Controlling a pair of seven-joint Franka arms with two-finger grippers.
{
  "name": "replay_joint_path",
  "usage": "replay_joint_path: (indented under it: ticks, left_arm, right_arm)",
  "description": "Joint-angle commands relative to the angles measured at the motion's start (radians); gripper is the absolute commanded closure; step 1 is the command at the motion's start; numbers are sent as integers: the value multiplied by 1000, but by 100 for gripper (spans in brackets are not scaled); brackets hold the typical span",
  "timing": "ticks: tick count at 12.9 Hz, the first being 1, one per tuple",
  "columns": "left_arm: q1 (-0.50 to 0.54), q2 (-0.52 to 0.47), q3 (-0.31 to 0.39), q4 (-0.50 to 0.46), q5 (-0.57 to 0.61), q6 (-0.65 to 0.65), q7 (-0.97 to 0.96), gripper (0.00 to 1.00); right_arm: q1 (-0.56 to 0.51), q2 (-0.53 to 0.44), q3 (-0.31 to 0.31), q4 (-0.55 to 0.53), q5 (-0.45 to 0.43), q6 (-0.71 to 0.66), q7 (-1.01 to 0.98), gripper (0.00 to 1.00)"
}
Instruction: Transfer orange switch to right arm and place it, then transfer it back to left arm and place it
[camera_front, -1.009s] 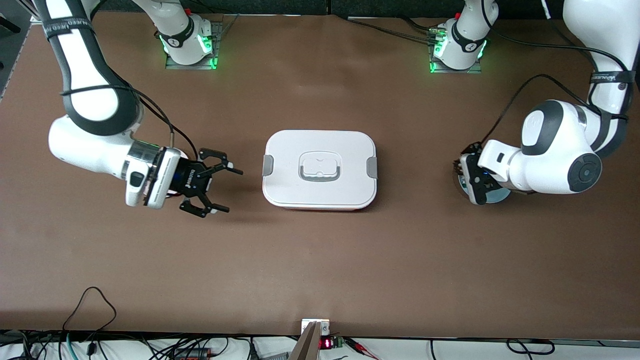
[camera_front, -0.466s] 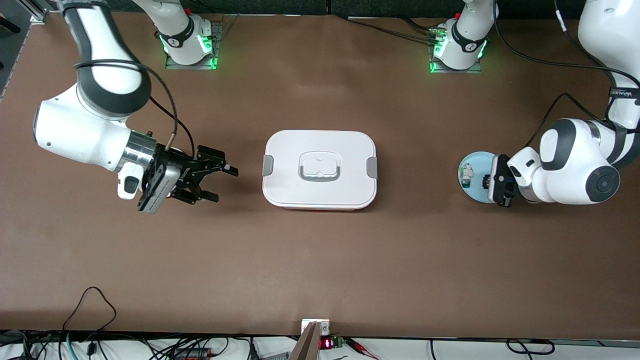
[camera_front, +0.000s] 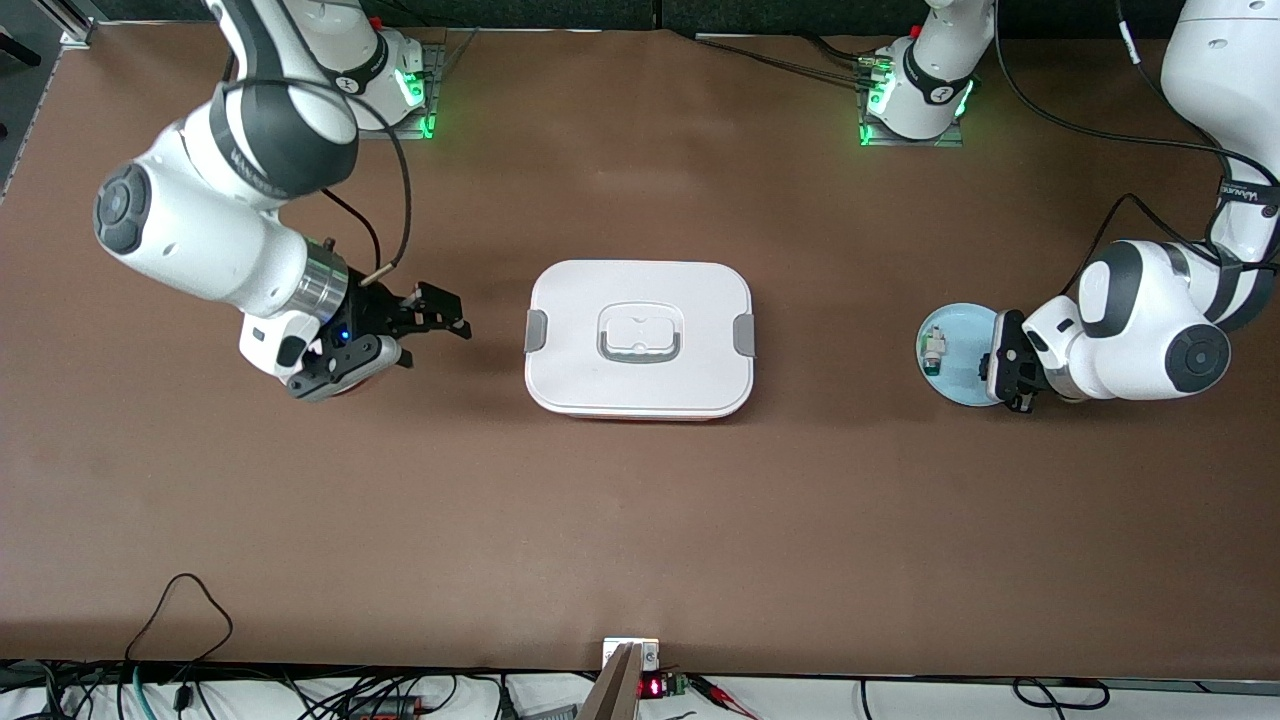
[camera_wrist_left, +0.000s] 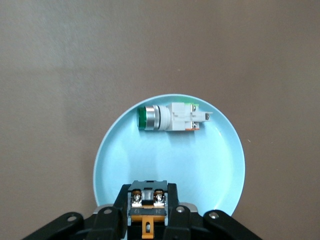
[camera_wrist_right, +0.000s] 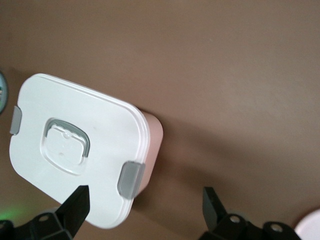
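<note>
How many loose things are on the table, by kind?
Switches: 2, the orange switch shut in the left claw over the blue plate, and a green switch lying on that plate.
Plates: 2, the blue plate, and a pink plate under the open right claw.
Boxes: 1, the white box mid-table.
Total: 5

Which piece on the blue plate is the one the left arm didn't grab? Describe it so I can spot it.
Find the white box mid-table, then the blue plate toward the left arm's end. The green switch lies loose there, white-bodied with a round green button. The orange switch, black and orange, sits clamped in the left gripper.
</note>
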Motion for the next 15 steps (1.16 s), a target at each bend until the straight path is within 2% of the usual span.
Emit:
replay_joint_path:
  ticks: [1,2,3,4,5,7,9,10,11,12,13,14,15]
  left_arm:
    - [28,-20,-11,-84,23,83,20,100]
    - [31,-20,-11,-104,22,110,20,100]
    - [34,-20,-11,-129,23,145,17,100]
    - [34,-18,-11,-145,22,173,16,100]
    - [34,-18,-11,-153,23,187,16,100]
    - [34,-14,-11,-155,22,190,14,100]
    - [45,-8,-11,-161,22,190,10,100]
    - [47,-8,-11,-162,22,190,5,100]
    - [47,-8,-11,-163,22,190,5,95]
    - [47,-8,-11,-163,22,190,5,71]
    - [48,-6,-11,-163,22,190,2,1]
    - [51,-6,-11,-161,22,190,2,0]
    - [51,-8,-11,-158,22,189,2,0]
  right_arm:
    - [9,-7,-4,112,-80,-224,140,0]
    - [8,-4,-5,166,-134,-327,146,0]
    - [9,-2,-4,203,-231,-395,142,0]
    - [14,-7,-2,225,-329,-434,137,0]
    - [11,-14,-2,226,-385,-454,133,0]
    - [-9,-34,-21,228,-411,-465,136,0]
    - [-12,-43,-137,231,-411,-466,134,0]
    - [-14,-54,-172,232,-410,-466,134,0]
    - [-18,-56,-201,232,-405,-469,136,0]
    - [-14,-57,-240,232,-404,-471,134,0]
    - [-14,-59,-270,234,-407,-469,133,0]
    - [-18,-63,-301,232,-399,-466,142,0]
    - [-18,-63,-361,232,-387,-454,140,0]
